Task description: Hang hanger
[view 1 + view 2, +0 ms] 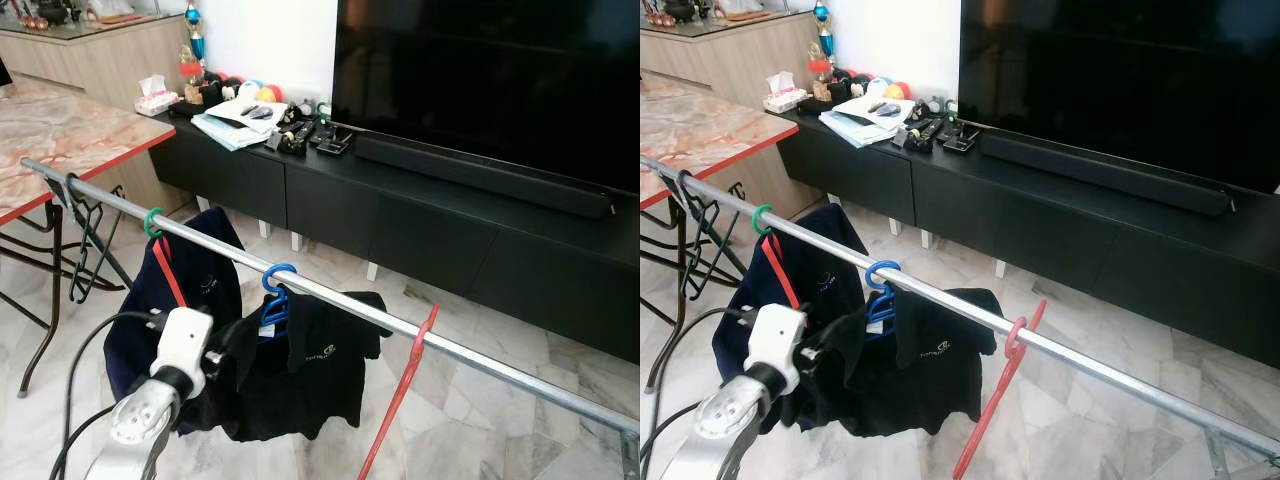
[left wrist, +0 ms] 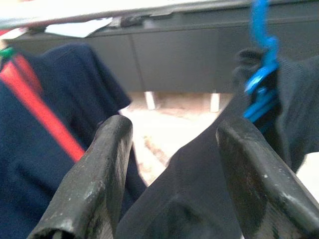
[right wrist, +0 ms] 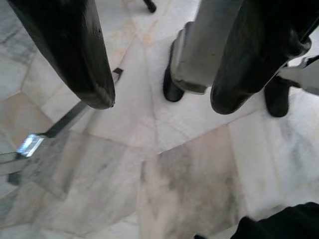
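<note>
Left gripper (image 2: 172, 184) astride soft black shirt (image 1: 310, 370)

I'm looking into a home living room: a large black flat television (image 1: 480, 70) on a long low black cabinet (image 1: 400, 215), a pale marble tile floor (image 1: 470, 410), a red-edged marble-top table (image 1: 60, 140), and clothes drying on a silver metal rail (image 1: 330, 297).
</note>
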`<state>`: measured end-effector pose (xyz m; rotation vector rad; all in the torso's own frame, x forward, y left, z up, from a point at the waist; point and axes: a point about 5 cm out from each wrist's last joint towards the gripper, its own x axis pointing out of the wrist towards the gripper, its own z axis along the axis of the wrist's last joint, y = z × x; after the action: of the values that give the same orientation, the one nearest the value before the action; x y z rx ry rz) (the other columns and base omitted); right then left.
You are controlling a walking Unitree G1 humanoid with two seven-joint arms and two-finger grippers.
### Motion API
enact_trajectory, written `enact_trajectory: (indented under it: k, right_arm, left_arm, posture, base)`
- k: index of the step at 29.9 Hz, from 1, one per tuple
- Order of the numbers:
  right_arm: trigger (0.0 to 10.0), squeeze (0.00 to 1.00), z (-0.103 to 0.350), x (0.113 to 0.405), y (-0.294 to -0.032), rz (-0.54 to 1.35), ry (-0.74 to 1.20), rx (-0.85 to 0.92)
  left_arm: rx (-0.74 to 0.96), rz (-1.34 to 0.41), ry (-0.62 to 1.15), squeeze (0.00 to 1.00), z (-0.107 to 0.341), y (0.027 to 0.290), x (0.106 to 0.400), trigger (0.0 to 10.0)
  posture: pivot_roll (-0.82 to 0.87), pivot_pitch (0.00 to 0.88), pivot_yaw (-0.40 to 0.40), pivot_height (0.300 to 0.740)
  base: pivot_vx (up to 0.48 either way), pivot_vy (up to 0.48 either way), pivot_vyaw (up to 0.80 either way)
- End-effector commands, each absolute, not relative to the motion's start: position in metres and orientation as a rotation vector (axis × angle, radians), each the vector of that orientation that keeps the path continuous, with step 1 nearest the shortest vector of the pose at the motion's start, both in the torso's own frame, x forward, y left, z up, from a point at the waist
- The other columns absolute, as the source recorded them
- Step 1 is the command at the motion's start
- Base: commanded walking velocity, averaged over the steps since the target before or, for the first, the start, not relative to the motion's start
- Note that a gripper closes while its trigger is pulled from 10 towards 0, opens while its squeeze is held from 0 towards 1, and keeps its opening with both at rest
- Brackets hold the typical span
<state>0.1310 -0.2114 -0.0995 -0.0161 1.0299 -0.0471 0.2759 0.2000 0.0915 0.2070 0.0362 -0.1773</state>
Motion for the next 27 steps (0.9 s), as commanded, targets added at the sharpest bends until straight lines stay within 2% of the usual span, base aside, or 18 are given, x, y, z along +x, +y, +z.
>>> enact_trajectory:
  k: [1,5,27]
  right_arm:
    - [10.0,0.00,-0.102,0.124,-0.212,-0.056,1.056,-0.018]
    - [10.0,0.00,-0.103,0.119,-0.215,-0.065,1.072,-0.029]
    - [10.0,0.00,-0.102,0.124,-0.215,-0.062,1.076,-0.048]
  left_arm:
    - [0.218,-0.158,0.043,0.00,0.094,0.203,0.274,10.0]
    - [0.207,-0.166,0.044,0.00,0.096,0.198,0.274,10.0]
    - [0.199,-0.180,0.038,0.00,0.101,0.191,0.276,10.0]
  posture:
    - [0.04,0.031,0.002,0.740]
    - [0.04,0.030,0.002,0.740]
    - [0.04,0.015,0.003,0.740]
  base:
    - [0.000,0.000,0.00]
    - [0.000,0.000,0.00]
    - [0.000,0.324,0.00]
